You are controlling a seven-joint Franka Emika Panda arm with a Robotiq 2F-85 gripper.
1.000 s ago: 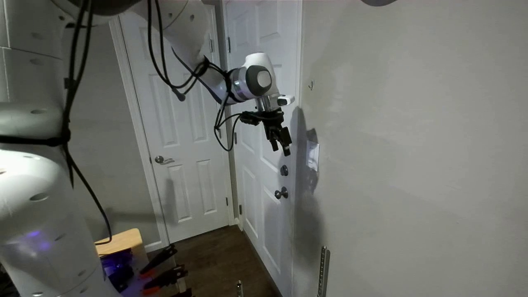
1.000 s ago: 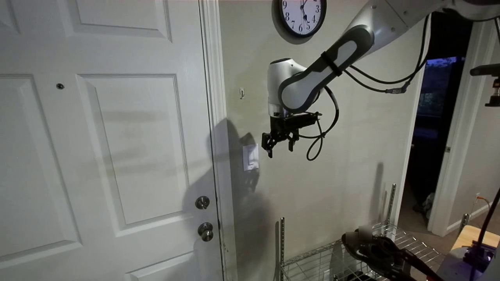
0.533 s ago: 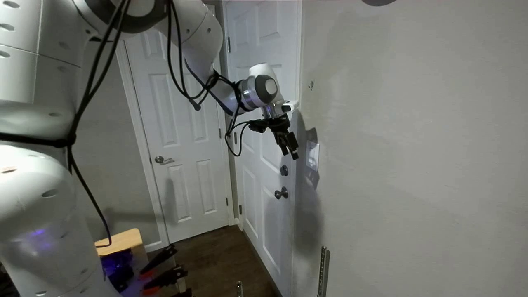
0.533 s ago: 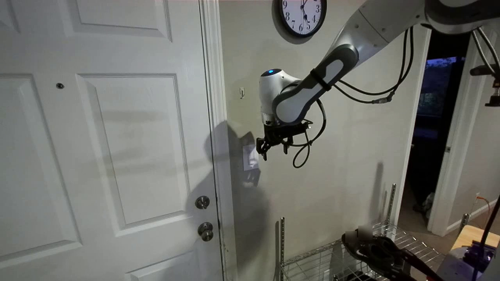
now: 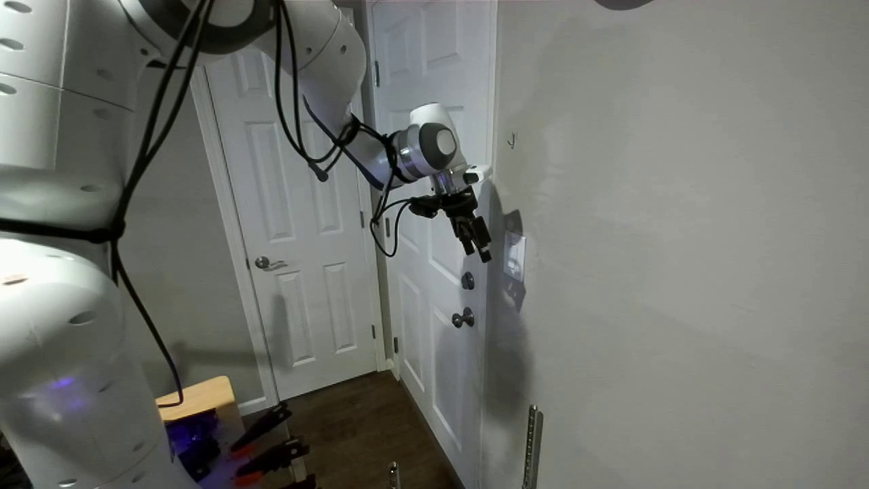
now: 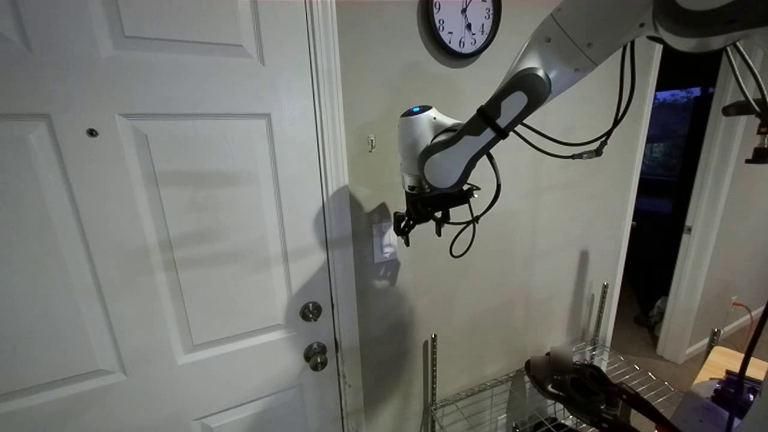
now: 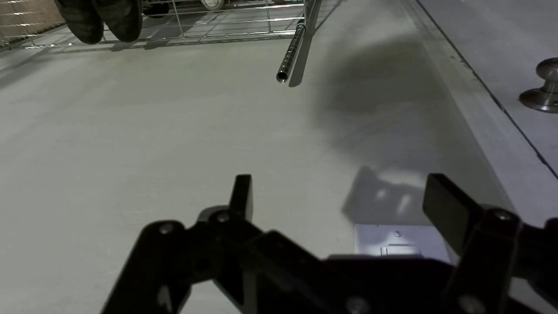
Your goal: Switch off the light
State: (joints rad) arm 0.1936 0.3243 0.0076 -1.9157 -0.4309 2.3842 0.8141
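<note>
one gripper (image 7: 341, 187) is hanging, fingers (image 7: 242, 192) spread, clasping nothing | light switch (image 6: 384, 242) is sitting on the wall (image 6: 516, 282) just beside the door frame (image 6: 327, 120), near the gripper | it's likely feeling light, springy: needing a push on its face, not a pinch

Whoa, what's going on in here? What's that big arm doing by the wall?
A robot arm is stretched out toward the light switch beside a white paneled door; its job is to switch off the light. Its gripper hangs open near the switch, holding nothing. An exterior view shows a gap between the two, so the gripper is not pressing the switch at this moment.
</note>
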